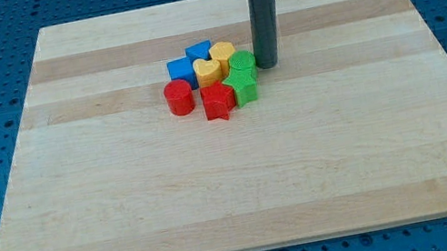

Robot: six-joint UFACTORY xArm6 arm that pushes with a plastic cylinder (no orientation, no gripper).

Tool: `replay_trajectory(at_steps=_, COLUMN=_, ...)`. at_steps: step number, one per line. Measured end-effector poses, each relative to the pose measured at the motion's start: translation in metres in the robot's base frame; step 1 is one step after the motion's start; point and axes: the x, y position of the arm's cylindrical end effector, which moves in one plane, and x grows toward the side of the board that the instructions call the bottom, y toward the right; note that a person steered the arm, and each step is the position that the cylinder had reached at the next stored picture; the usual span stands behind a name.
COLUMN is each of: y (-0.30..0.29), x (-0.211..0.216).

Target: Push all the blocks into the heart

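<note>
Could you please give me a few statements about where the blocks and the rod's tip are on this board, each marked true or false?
1. My tip stands at the view's right of the cluster, beside the green round block. True.
2. The red cylinder block lies at the view's right end of the cluster. False: it is at the left end.
3. The blue blocks sit at the cluster's top left. True.
4. The blocks are scattered across the wooden board. False: they are bunched together.

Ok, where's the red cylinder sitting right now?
The red cylinder is at the view's left edge of the cluster, just below the blue block and left of the red star, on the far side from my tip.
</note>
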Motion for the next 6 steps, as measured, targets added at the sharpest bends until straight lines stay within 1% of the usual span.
replay_trajectory(at_steps=1, y=0.018, x=0.023)
replay_trajectory(at_steps=2, y=0.018, x=0.054)
replay_trajectory(at_steps=4, y=-0.018, x=0.054)
replay_trajectory(at_steps=6, y=-0.019, x=0.06)
